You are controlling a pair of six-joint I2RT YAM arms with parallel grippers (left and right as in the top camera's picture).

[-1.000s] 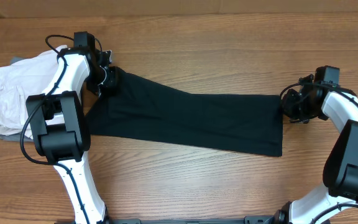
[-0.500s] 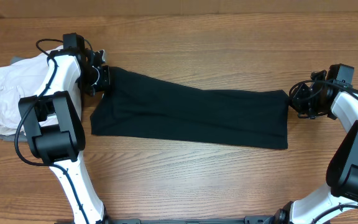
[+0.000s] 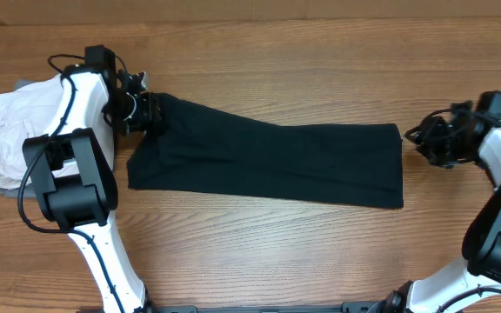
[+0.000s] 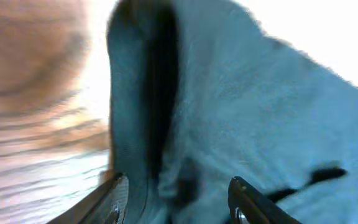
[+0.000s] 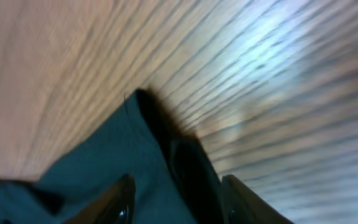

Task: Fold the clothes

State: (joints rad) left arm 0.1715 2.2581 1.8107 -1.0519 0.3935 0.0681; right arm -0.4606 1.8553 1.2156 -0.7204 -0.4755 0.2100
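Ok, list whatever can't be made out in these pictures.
Black T-shirt: neck label and sleeves hidden in its folds, overhead.
Off-white garment: right side covered by the left arm, overhead.
Left claw: whether it touches cloth, left wrist view too blurred.
Right wrist view: blur; only a shirt corner shows, rest cut off at the bottom edge.

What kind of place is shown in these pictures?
Probably a robotics lab bench set up for laundry folding: a bare wooden table, a left arm and right arm over it, and a black T-shirt laid out near a folded off-white garment.
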